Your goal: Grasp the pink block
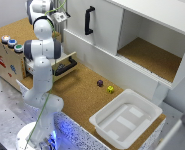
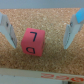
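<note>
Between the gripper's (image 2: 39,31) spread fingers (image 2: 71,31) sits the pink block (image 2: 34,41) (marked 7 and 6) on cork (image 2: 50,20); neither finger touches it. The jaws stand wide.

White bin (image 1: 126,120), purple die (image 1: 100,83), yellow die (image 1: 110,89), cork table (image 1: 82,92), white cabinet (image 1: 107,30)

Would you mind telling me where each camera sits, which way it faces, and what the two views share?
Exterior view: off the arm, raised, looking down across the cork table, white cabinet and white bin; most of the arm shows.
Wrist view: on the wrist, facing the pink block on cork; both fingers of the gripper show, apart, flanking it.
Shared: only the cork surface; the block and gripper aren't identifiable in the exterior view.
</note>
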Motion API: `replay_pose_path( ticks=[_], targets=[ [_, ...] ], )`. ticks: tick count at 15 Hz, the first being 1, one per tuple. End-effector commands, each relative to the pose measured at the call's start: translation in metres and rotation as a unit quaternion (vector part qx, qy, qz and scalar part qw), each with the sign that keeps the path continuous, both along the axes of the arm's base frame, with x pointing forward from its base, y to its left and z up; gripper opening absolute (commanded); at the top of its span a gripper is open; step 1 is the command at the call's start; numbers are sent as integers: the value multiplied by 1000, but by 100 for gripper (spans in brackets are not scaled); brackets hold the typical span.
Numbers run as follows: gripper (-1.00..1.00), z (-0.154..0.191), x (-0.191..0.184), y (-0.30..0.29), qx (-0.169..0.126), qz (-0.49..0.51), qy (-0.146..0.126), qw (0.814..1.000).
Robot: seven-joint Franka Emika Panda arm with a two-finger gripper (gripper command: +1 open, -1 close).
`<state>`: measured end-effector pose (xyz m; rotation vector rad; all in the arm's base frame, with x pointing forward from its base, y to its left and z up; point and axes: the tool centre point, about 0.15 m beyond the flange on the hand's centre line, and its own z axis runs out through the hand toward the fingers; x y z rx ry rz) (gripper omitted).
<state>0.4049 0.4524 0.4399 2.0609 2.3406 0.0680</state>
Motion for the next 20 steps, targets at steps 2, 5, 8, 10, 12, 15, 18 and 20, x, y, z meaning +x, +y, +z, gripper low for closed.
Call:
replay_pose_path(
  ticks=[2, 5, 8, 10, 12, 15, 18, 20],
  targets=[
    [-100, -4, -3, 19, -68, 1, -2, 998],
    [-100, -1, -7, 16, -62, -12, 3, 998],
    [-100, 0, -8, 10, -47, -37, 15, 998],
    [-100, 13, -3, 3, -4, -78, 27, 997],
    [-100, 41, 5, -13, 54, -132, 22, 989],
    [-100, 62, 12, -47, 81, -188, 0, 979],
    [-100, 56, 12, -110, 91, -281, 3, 956],
    [-100, 47, 6, -156, 83, -342, 5, 936]
  ],
)
